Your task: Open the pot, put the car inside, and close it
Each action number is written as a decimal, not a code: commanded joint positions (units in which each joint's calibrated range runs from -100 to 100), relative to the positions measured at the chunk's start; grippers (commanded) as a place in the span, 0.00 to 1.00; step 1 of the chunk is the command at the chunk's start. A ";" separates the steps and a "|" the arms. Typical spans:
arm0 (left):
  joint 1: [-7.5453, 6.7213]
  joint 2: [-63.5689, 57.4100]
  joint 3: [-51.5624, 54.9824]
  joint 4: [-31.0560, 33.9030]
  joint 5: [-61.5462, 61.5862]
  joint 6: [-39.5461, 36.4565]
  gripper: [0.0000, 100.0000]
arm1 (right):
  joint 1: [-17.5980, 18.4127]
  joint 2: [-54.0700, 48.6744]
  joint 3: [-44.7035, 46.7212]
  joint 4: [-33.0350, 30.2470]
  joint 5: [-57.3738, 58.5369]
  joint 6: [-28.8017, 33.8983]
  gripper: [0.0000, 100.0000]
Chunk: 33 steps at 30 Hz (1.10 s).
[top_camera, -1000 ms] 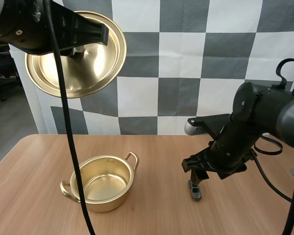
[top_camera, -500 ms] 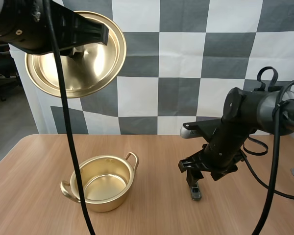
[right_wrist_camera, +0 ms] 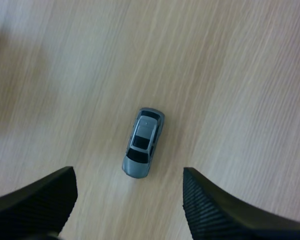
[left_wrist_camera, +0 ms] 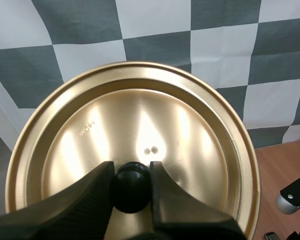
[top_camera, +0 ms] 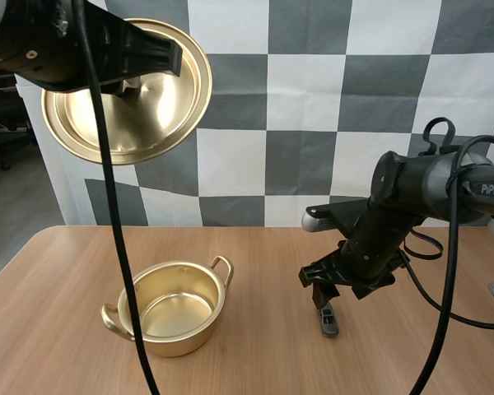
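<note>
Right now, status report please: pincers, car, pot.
Left pincer shut on lid knob, lid held high. Right pincer open over car on table. Pot open, empty. Nothing between car and pot.

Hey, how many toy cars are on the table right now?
1. The grey toy car lies on the table, right of the open pot, directly under the open right gripper. The pot's visible inside holds none; its near wall hides a little.

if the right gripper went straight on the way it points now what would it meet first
Most likely the grey car: it lies on the table right under the right gripper, between its open fingers.
</note>
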 commanded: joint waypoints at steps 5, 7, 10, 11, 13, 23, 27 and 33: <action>0.00 -0.06 -0.05 -0.03 0.00 0.02 0.00 | 0.05 3.96 0.10 0.02 -0.04 -0.19 1.00; 0.00 -0.06 -0.05 -0.03 0.00 0.02 0.00 | 0.05 5.95 0.10 0.13 -0.04 -0.19 1.00; 0.00 -0.06 -0.05 -0.03 0.00 0.02 0.00 | 0.05 8.08 0.10 0.36 -0.87 -0.19 1.00; 0.00 -0.06 -0.05 -0.03 0.00 0.02 0.00 | 0.05 8.63 0.10 0.36 -1.63 -0.19 1.00; 0.00 -0.06 -0.05 -0.03 0.00 0.02 0.00 | 0.05 9.49 0.10 0.36 -2.55 -0.19 1.00; 0.00 -0.06 -0.05 -0.03 0.00 0.02 0.00 | 0.05 14.74 0.10 0.36 -5.54 -1.23 1.00; 0.00 -0.06 -0.05 -0.03 0.00 0.02 0.00 | 0.05 17.62 0.10 0.36 -6.05 -1.53 1.00; 0.00 -0.06 -0.05 -0.03 0.00 0.02 0.00 | 0.05 19.49 0.10 0.49 -7.11 -2.31 1.00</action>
